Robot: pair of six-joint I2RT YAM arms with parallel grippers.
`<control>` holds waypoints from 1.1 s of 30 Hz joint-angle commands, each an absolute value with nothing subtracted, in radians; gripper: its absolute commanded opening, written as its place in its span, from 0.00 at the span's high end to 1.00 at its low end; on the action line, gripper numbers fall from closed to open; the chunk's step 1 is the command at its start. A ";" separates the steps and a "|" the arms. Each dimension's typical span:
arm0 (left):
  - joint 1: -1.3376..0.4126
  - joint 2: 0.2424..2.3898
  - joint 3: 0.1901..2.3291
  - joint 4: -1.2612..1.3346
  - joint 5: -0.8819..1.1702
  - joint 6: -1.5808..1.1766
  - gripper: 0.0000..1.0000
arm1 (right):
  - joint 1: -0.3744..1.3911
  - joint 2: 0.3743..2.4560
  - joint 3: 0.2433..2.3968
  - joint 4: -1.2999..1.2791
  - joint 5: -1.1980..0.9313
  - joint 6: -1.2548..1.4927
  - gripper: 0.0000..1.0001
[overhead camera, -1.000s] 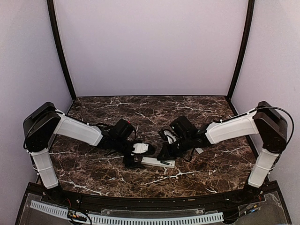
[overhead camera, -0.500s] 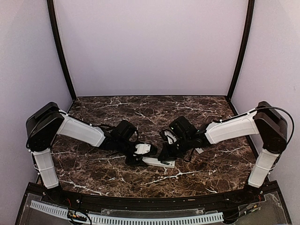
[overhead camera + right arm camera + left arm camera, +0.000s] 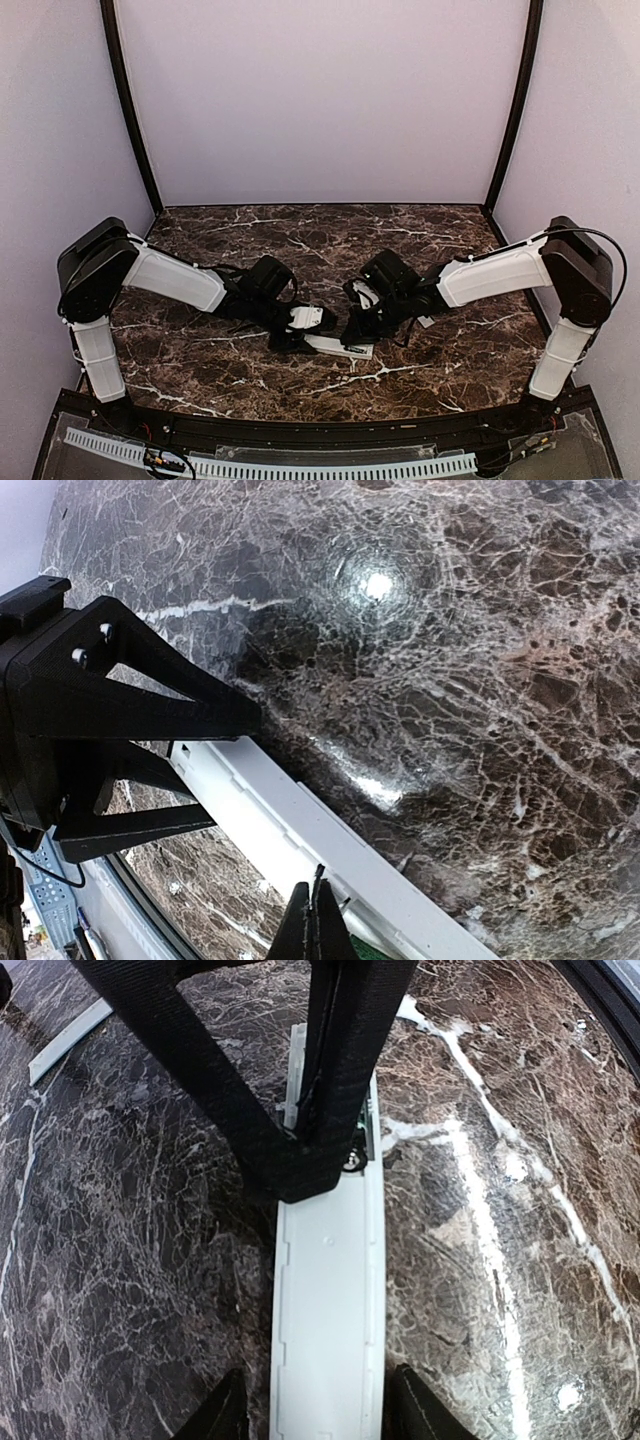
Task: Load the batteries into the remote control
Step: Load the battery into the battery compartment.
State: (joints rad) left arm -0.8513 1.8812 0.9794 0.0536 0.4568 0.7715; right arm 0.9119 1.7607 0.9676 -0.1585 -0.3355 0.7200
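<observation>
The remote control (image 3: 325, 1330) is lying flat on the marble table (image 3: 200, 360), near the front centre, with its length running between the 2 grippers. The left gripper (image 3: 320, 1420) is straddling 1 end of it with its jaws apart. A sliver of marble is showing beside 1 finger, while the other finger is sitting just beside the casing, so nothing is clamped yet. The right gripper (image 3: 315, 925) is fully closed, and its pinched tips are bearing down on the bar beside the open battery bay (image 3: 366, 1125). The 2 batteries are not showing clearly in any view, and whether 1 is sitting under those tips I cannot tell. The main risk is that the 2 fingers are not looking evenly spaced: if 1 is meeting the casing first, it is likely shoving the bar sideways and pivoting it under the right tips, dragging them off the bay or scraping the contacts. Downward pressure away from the bar's centreline is also threatening to rock the slim, smooth casing on the glossy stone. A half-seated cell could be levering up and rolling away across the marble. The 2 grippers are working very near each other, so a small misjudged move is risking a collision, and the pale-grey strip (image 3: 70, 1038) is lying well apart.
</observation>
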 commanded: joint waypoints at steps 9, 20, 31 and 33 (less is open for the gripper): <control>-0.859 1.892 0.995 0.006 0.443 0.771 0.56 | 0.926 1.740 0.914 -0.171 -0.315 0.724 1.00; -0.859 1.891 0.999 -0.020 0.435 0.776 0.56 | 0.930 1.702 0.876 -0.206 -0.275 0.721 1.00; -0.860 1.891 1.006 -0.025 0.440 0.772 0.56 | 0.930 1.690 0.992 -0.278 -0.251 0.639 1.00; -0.860 1.892 1.006 -0.025 0.445 0.771 0.56 | 0.930 1.680 0.998 -0.288 -0.249 0.637 1.00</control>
State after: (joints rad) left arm -0.8551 1.8820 0.9943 0.0227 0.4442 0.7712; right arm 0.9184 1.7092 0.9630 -0.2409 -0.2806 0.6701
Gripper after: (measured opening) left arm 0.442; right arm 0.003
